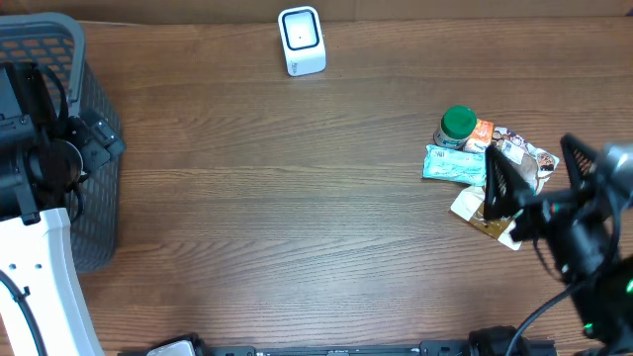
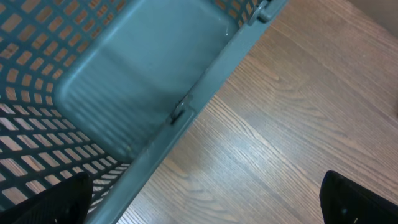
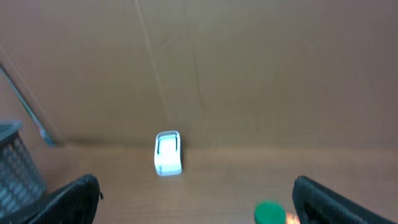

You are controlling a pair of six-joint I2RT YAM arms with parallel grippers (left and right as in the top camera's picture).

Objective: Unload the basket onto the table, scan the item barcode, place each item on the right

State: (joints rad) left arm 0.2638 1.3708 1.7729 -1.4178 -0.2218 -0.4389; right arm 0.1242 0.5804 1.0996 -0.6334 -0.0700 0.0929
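Left arm: black, blocky wrist housing, boxy parts bolted on, thin black cables looped across. White link below it, smooth and rounded, with black cable alongside. Left fingers: matte black, blunt, visible at both lower corners of wrist view. Right arm: all black, angular, with grey joint, rounded, and small green lights. Thin lead, black, curving off near base. Right fingers: matte black, broad, rounded tips. Screws and markings too small to tell.
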